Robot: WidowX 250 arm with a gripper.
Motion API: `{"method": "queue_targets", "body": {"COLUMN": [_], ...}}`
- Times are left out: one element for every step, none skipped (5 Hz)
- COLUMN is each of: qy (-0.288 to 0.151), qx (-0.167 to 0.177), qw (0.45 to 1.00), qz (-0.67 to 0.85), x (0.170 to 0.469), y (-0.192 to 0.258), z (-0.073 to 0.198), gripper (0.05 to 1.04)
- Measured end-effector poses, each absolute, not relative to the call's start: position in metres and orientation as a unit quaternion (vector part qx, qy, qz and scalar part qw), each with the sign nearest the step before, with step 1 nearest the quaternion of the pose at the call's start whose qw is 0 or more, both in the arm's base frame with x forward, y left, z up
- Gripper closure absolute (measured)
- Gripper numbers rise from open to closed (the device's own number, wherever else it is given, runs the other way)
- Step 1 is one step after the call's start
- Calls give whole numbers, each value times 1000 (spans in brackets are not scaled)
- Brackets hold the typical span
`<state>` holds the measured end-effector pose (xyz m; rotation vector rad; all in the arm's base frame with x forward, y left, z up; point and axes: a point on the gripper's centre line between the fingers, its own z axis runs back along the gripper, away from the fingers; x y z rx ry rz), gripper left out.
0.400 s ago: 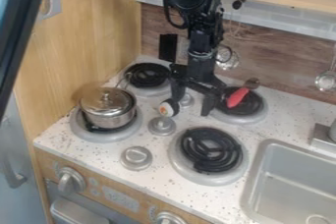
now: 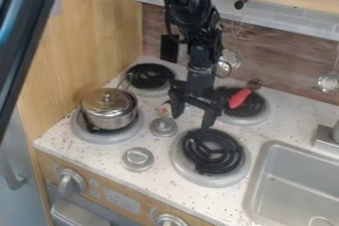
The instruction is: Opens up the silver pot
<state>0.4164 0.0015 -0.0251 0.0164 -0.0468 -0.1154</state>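
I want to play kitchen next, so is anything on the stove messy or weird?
One thing looks odd: the red-handled utensil lies across a back burner, where a pot would go. I see no spill, and the silver pot has its lid on.

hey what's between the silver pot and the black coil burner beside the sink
A round silver knob, on the white speckled counter; the camera view shows it.

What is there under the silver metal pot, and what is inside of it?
Under the silver metal pot are a round grey burner plate and a black coil, both partly covered. The silver lid is on, so the inside cannot be seen.
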Motion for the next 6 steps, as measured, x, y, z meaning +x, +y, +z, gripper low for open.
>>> {"method": "queue_targets", "body": {"qy": [-19,-51,-53,-59,-60,-54], "qx": [8,14,22,24,35,35], "qw": [1000,998,998,996,995,994], "qz": [-20,16,39,60,73,92], "x": [413,415,409,403,399,392], "y": [36,69,90,110,123,138], "z": [-23,6,11,15,24,25], "gripper": [84,84,84,84,84,84]}}
